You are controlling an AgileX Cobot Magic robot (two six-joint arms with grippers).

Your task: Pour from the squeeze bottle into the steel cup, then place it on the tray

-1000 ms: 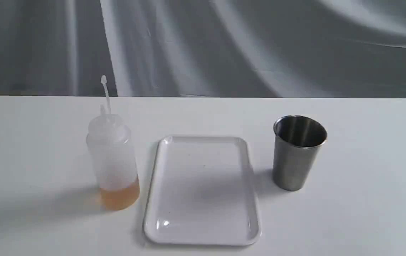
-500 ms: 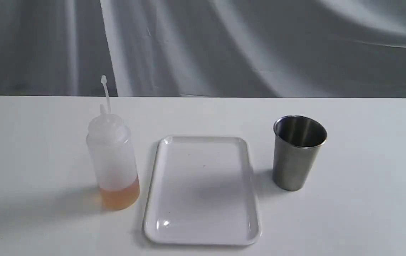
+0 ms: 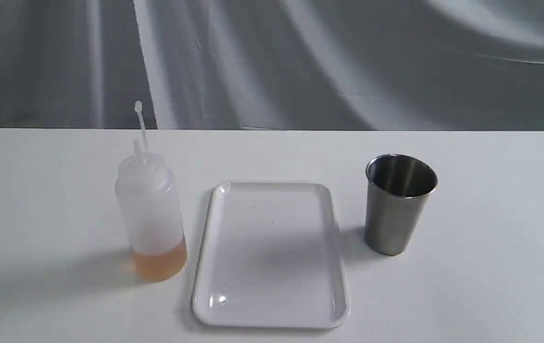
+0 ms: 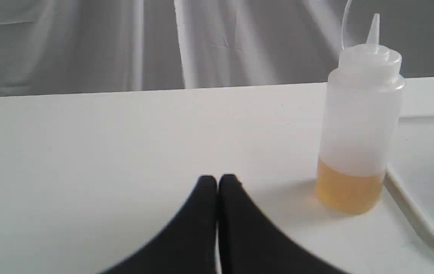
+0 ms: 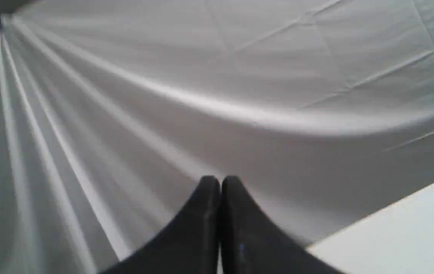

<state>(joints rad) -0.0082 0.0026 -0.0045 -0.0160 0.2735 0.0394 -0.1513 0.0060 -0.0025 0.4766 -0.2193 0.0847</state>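
The squeeze bottle stands upright on the white table, left of the tray, with orange liquid at its bottom. The steel cup stands upright to the tray's right. Neither gripper shows in the exterior view. In the left wrist view the left gripper is shut and empty, its black fingers pressed together, well above the table and apart from the squeeze bottle; the tray's edge shows beyond the bottle. The right gripper is shut and empty, facing the grey cloth.
A wrinkled grey cloth backdrop hangs behind the table's far edge. A corner of the white table shows in the right wrist view.
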